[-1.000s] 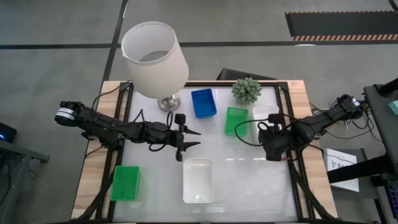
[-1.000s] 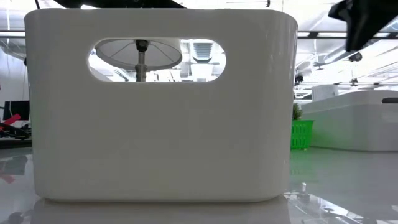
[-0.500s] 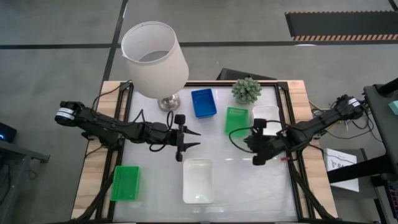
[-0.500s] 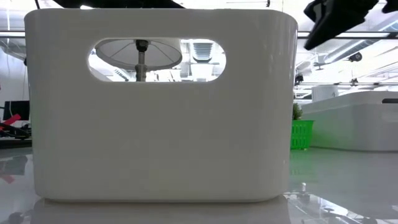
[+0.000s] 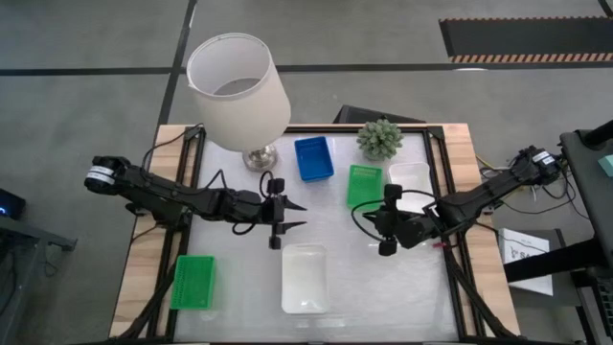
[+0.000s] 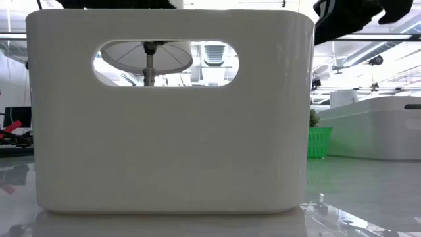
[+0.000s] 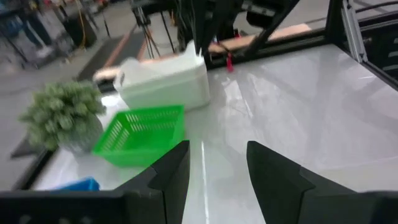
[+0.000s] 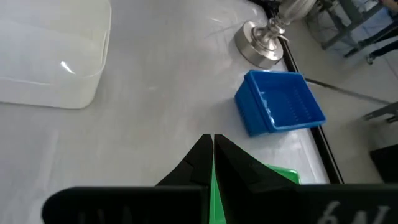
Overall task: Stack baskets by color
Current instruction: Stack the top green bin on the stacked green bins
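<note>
Jaws closed and empty on the right gripper (image 5: 380,233), centre-right over bare bench (image 5: 374,287) beside the green basket (image 5: 363,186); left gripper (image 5: 299,217) hangs parted mid-frame.

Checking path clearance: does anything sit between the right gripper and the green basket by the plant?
Nothing visible does. The right gripper, jaws shut, hovers beside the green basket, with only bare table between them.

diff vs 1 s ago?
The right gripper swung from the table's right edge toward the centre and closed, holding nothing. Left gripper stayed open mid-table. The blue, green and white baskets did not move.
</note>
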Tool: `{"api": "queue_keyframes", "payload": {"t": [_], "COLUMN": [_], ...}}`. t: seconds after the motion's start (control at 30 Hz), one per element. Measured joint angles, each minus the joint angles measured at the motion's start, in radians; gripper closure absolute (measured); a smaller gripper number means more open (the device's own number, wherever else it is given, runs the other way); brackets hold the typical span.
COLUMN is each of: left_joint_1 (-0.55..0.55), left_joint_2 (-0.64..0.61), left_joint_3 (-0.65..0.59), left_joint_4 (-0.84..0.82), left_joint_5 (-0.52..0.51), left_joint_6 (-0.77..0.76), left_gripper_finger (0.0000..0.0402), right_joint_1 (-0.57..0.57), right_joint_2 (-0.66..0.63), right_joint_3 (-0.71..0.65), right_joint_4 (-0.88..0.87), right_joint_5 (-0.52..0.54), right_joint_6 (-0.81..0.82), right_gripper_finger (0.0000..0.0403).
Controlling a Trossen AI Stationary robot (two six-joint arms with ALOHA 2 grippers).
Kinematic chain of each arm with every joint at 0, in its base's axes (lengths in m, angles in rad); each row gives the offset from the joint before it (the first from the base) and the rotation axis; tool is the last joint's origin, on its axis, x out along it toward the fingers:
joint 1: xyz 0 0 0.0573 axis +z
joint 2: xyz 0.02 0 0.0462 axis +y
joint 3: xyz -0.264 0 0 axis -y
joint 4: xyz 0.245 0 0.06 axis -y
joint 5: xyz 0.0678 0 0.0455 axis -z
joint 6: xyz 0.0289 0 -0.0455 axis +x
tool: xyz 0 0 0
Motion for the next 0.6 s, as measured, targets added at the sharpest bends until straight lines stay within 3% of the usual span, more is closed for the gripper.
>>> {"api": "queue_keyframes", "payload": {"t": [0.27,0.6], "left_joint_1": [-0.002,-0.004], "left_joint_2": [0.000,0.000], "left_joint_3": [0.000,0.000], "left_joint_4": [-0.087,-0.066], "left_joint_5": [0.000,0.000], "left_joint_6": [-0.137,-0.175], "left_gripper_finger": [0.0258,0.0258], "right_joint_1": [-0.008,-0.041], "right_joint_2": [0.000,0.001], "right_joint_3": [-0.041,-0.058], "right_joint_4": [0.110,0.192], "right_joint_5": [0.009,0.006], "right_joint_6": [-0.047,-0.040], "right_gripper_finger": [0.0383,0.0293]}}
